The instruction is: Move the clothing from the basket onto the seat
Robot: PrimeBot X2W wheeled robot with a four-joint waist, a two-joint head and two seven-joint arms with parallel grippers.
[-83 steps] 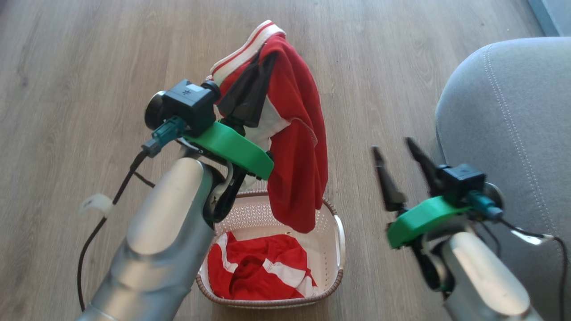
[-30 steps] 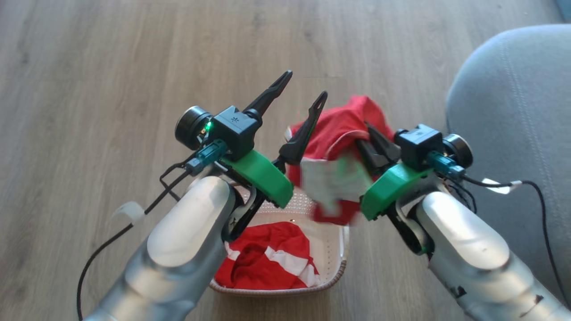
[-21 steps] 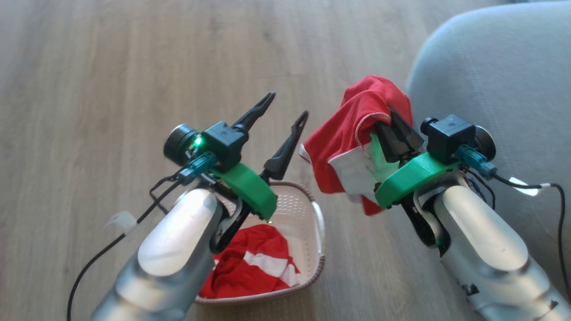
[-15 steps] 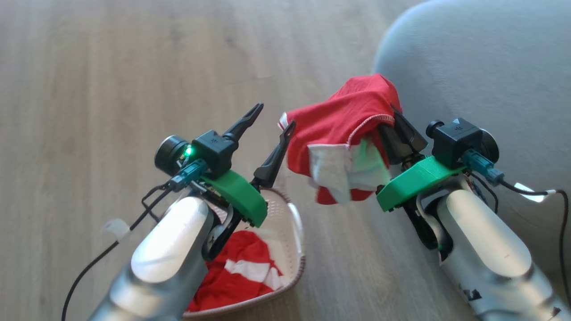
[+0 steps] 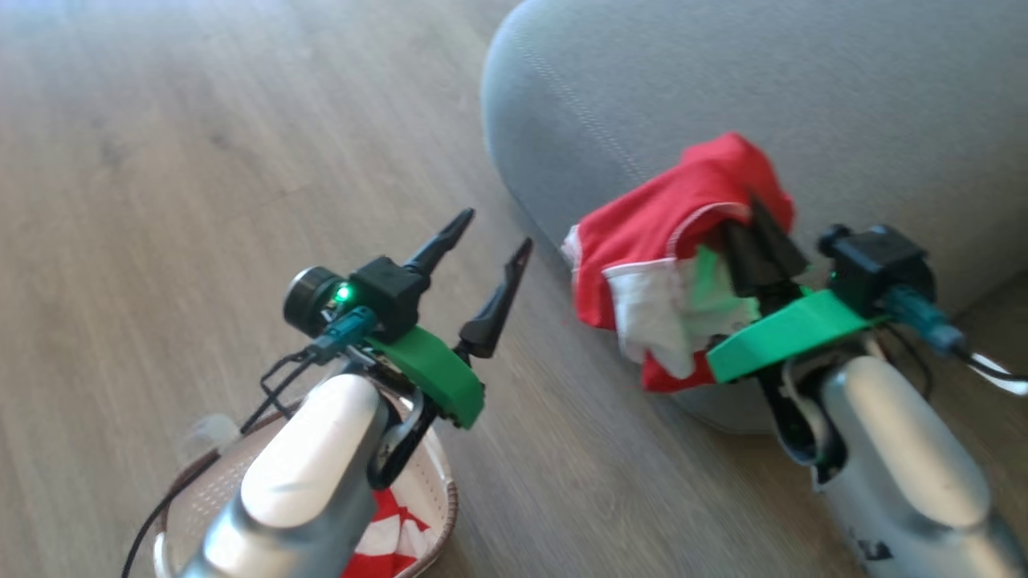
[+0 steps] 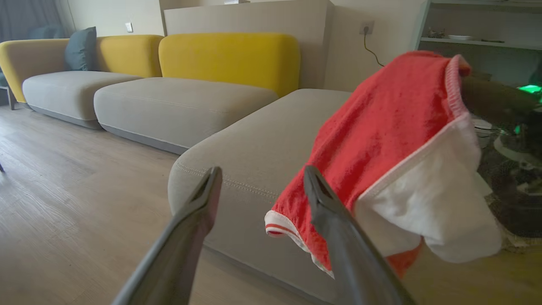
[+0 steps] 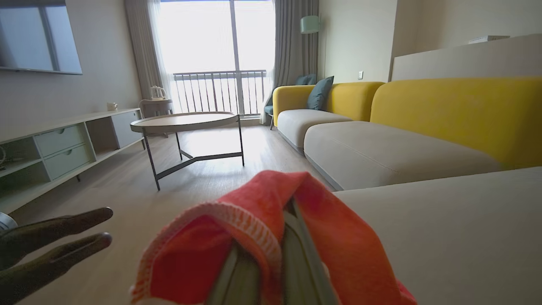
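Handed over from left to right: red garment (image 5: 666, 233) now clamped in right gripper (image 5: 755, 225), hanging at near edge of grey seat (image 5: 723, 80); left gripper (image 5: 495, 230) spread, empty; second garment (image 5: 393, 538) in basket (image 5: 452, 507). Carry well over the cushion top before release, since the rounded edge may shed it

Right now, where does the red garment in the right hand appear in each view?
Head view: red garment right of centre, pinched in the right hand, before the grey seat.
Left wrist view: red garment upper right, grey seat behind it.
Right wrist view: red garment bottom centre, grey seat at right.
Shared landmark: the grey seat.
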